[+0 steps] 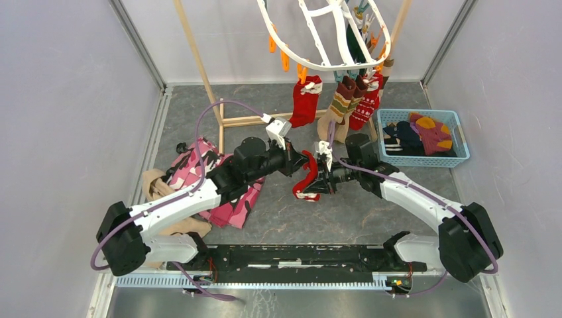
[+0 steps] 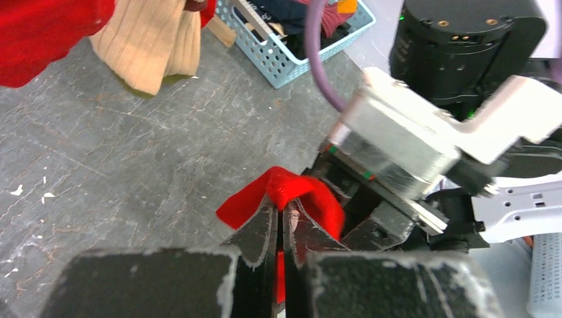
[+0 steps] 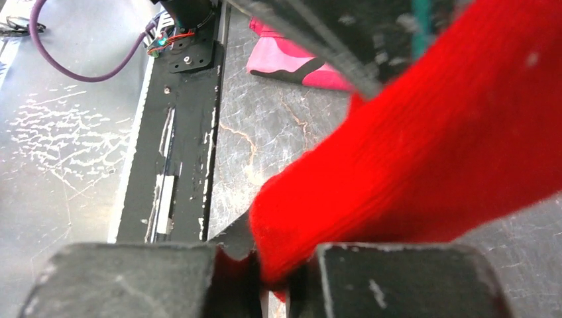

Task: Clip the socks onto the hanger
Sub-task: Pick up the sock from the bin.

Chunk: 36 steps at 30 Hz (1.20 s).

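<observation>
As left gripper [image 2: 281, 222] and right gripper [image 3: 272, 268] clamp one red sock [image 2: 295, 192], several socks [image 1: 305, 99] hang

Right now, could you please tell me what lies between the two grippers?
A red sock bridges them: the left gripper and the right gripper each pinch it, clearest in the top view.

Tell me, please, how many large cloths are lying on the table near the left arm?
2. The pink camouflage cloth lies partly under the left arm; the tan cloth lies beside it on its left, also partly covered. Another could be hidden under the arm.
</observation>
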Motion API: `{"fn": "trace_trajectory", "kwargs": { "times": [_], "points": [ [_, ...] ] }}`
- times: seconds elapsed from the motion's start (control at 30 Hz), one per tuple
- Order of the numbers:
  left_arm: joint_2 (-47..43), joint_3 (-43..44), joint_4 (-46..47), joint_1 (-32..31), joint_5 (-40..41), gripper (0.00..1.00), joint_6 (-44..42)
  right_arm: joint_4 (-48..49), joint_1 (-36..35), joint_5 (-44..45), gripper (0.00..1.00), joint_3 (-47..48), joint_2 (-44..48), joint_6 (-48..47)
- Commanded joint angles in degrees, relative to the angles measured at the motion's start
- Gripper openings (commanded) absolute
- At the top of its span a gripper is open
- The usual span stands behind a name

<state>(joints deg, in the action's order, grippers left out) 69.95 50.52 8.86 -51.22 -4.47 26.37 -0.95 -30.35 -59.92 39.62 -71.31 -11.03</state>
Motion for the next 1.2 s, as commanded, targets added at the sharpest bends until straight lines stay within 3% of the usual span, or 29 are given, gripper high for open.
{"fn": "trace_trajectory", "kwargs": {
  "times": [0.0,0.13,0.23,0.37,0.67,0.8,0.9,1.03,1.17],
  "points": [
    [-2.2,-2.66,4.95,3.37,0.04,0.05,1.76,-4.95,-0.02,-4.04,0.06,3.62,-0.11,-5.59],
    [-2.24,-6.41,8.33,8.91,-5.76,0.21,3.01,-11.01,0.0,-9.71,0.0,5.61,-1.41,-12.48],
    [-1.82,-11.29,15.52,14.29,-14.78,0.44,5.29,-12.25,0.42,-10.76,0.0,6.01,-1.64,-13.77],
    [-1.55,-18.6,26.33,20.07,-25.59,0.62,8.02,-12.41,1.19,-10.86,0.0,5.97,-1.53,-13.93],
    [-11.32,-33.85,38.16,20.72,-28.58,0.94,6.71,-15.82,4.83,-17.57,0.0,7.05,-1.15,-17.75],
    [-13.45,-41.26,50.54,18.94,-29.44,1.0,11.09,-16.97,6.48,-19.33,0.0,7.49,-0.6,-18.85],
    [-12.02,-42.08,51.45,12.8,-25.67,1.0,9.89,-16.93,7.19,-19.44,0.01,7.45,-0.26,-18.99],
    [-6.15,-40.56,53.69,2.27,-20.28,0.97,3.77,-17.02,7.42,-19.08,0.01,7.41,-0.42,-18.94],
    [1.89,-39.29,61.59,0.45,-20.12,0.91,3.51,-17.01,7.61,-19.09,0.02,7.32,-0.41,-19.01]
  ]
}}
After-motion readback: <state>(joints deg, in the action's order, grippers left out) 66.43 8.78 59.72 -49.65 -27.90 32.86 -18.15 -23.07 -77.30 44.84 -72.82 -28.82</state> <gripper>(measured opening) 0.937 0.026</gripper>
